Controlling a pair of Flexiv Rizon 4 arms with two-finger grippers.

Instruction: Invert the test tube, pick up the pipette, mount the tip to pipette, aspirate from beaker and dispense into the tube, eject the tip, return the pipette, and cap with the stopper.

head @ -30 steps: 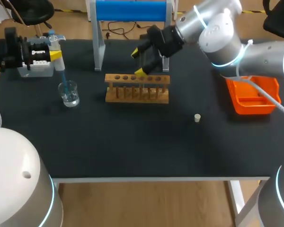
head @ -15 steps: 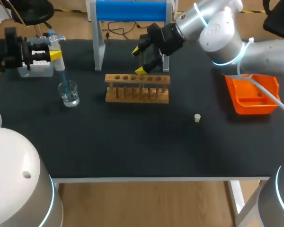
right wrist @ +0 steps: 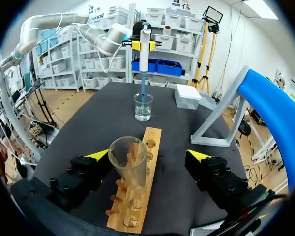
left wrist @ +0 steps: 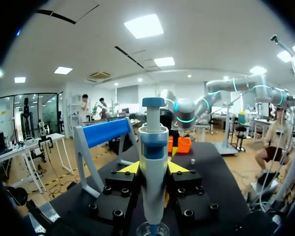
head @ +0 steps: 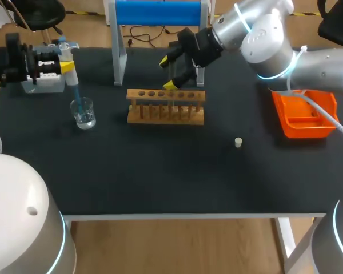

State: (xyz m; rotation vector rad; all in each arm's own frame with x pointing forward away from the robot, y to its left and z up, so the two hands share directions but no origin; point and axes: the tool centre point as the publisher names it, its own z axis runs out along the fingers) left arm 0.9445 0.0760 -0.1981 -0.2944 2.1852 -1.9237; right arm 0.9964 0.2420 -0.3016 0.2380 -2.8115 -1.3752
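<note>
Jaws: L (left wrist: 153,167) grips pipette (left wrist: 153,128), R (right wrist: 150,155) wide over rack (head: 166,107) on table (head: 160,171).

Upright pipette (left wrist: 153,162), blue tip (right wrist: 142,84) in glass beaker (head: 83,115)

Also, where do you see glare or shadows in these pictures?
Head view: bright glare on the silver shell of the right arm; the black table reflects almost nothing, and shadows hardly show on it. Right wrist view: small highlights on the glass rim of the test tube. Left wrist view: a soft sheen along the pipette.
</note>
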